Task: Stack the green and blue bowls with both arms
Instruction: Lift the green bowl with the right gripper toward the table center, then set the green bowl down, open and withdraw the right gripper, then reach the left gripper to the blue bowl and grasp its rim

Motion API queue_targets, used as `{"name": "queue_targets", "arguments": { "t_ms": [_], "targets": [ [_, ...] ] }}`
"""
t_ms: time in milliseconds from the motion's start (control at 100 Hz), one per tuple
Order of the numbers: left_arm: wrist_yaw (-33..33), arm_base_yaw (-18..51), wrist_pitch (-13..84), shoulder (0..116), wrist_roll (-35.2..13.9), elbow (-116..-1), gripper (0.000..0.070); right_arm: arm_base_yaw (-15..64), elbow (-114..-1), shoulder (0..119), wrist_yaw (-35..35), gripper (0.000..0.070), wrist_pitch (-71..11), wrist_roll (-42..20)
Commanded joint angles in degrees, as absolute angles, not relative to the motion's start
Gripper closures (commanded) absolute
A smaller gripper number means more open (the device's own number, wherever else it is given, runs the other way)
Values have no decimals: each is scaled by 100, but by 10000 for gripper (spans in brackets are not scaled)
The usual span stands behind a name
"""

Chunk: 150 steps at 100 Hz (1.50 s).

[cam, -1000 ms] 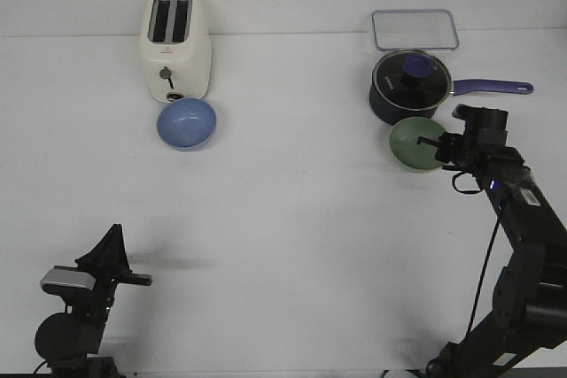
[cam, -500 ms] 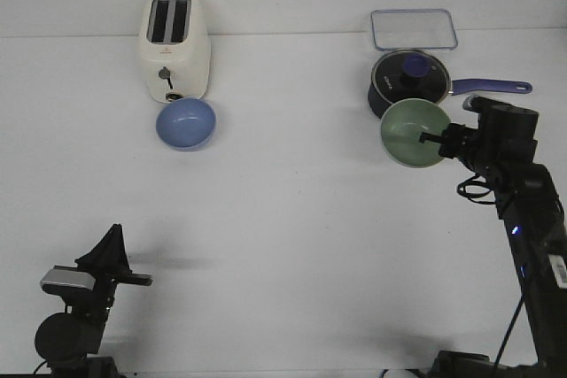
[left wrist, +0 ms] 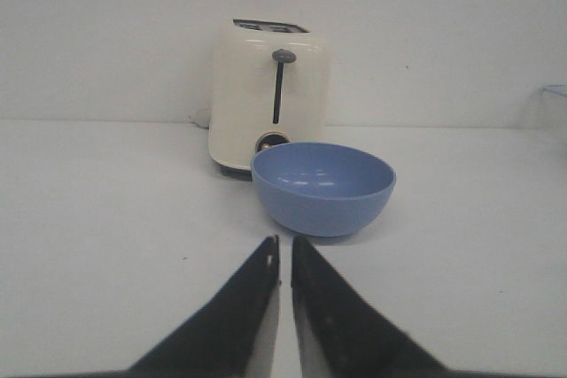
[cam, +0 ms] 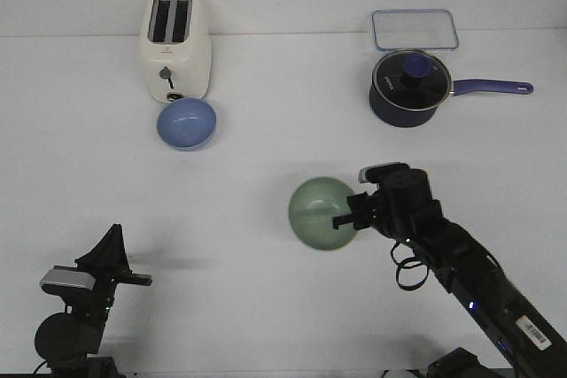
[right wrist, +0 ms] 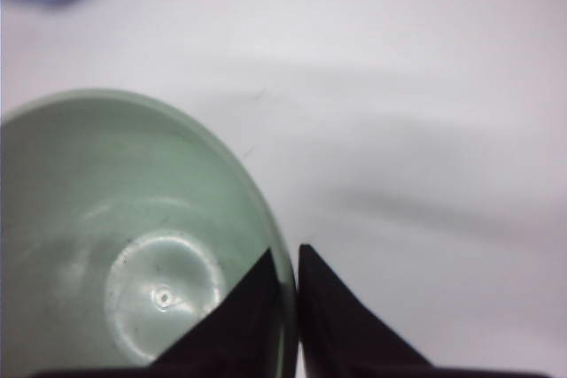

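The green bowl (cam: 321, 212) hangs above the table's middle, tilted, held by its rim in my right gripper (cam: 344, 219). In the right wrist view the gripper (right wrist: 285, 258) is shut on the bowl's rim (right wrist: 133, 219), one finger inside and one outside. The blue bowl (cam: 187, 123) sits upright on the table in front of the toaster; it also shows in the left wrist view (left wrist: 323, 187). My left gripper (cam: 142, 280) rests low at the front left, well short of the blue bowl; in the left wrist view it (left wrist: 284, 252) is shut and empty.
A cream toaster (cam: 177, 45) stands right behind the blue bowl. A dark navy saucepan (cam: 411, 87) with a glass lid and long handle stands at the back right, with a clear lidded container (cam: 414, 29) behind it.
My right arm has lifted the green bowl from beside the saucepan and carried it left and toward the front, to above the table's middle. The left arm has not moved.
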<state>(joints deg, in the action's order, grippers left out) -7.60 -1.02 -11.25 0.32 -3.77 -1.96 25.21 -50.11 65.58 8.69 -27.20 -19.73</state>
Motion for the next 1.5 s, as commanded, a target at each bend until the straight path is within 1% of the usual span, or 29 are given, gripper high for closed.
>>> {"name": "queue_targets", "arguments": {
  "t_ms": [0,160,360,410,490,530,600,660,700,760,840,920,1020,1070,1130,1210,1320,1490],
  "targets": [
    [-770,-106,-1208,25,-384,-86,685,2773,-4866,6726,762,700,-2418,-2357],
    [-770,-106,-1205,25,-414,-86,685,3157,-4497,7146,593,700,-2043,-2436],
    [-770,-106,-1208,25,-416,-89,685,3262,-4469,7655,604,700,-1796,-2416],
    [-770,-106,-1208,25,-414,-89,685,3262,-4469,7706,615,665,-1756,-2414],
    [-770,-106,-1208,25,-416,-91,685,3262,-4469,7708,622,530,-1747,-2381],
    [-770,-106,-1210,25,-419,-91,685,3260,-4469,7695,635,482,-1726,-2386],
    [-770,-106,-1223,25,-419,-91,686,3234,-4469,7594,646,445,-1712,-2394],
    [-770,-106,-1264,25,-464,-93,686,3166,-4469,7422,644,432,-1708,-2392],
    [-770,-106,-1310,25,-642,-93,686,3107,-4469,7273,642,433,-1688,-2381],
    [-770,-106,-1347,25,-1109,-106,688,2995,-4469,7008,642,433,-1656,-2338],
    [-731,-106,-1341,25,-1730,-141,688,2753,-4469,6602,587,433,-1653,-2150],
    [-666,-106,-1334,25,-2248,-148,688,2429,-4453,6163,587,433,-1680,-1929],
    [-600,-106,-1127,25,-2967,-222,687,2095,-4204,5485,270,434,-1579,-1907],
    [-600,-106,-906,32,-3229,-318,687,1997,-3944,5127,115,434,-1433,-1903],
    [-600,-106,-580,54,-3398,-491,687,1909,-3548,4705,3,434,-1190,-1835],
    [-604,-106,-242,193,-3395,-814,685,1828,-3044,4191,-119,435,-954,-1804],
    [-604,-106,-34,709,-3223,-1380,685,1804,-2561,3645,-228,435,-884,-1809],
    [-659,-106,40,2403,-2864,-2408,685,1802,-2268,3332,-366,434,-906,-1809]
  ]
}}
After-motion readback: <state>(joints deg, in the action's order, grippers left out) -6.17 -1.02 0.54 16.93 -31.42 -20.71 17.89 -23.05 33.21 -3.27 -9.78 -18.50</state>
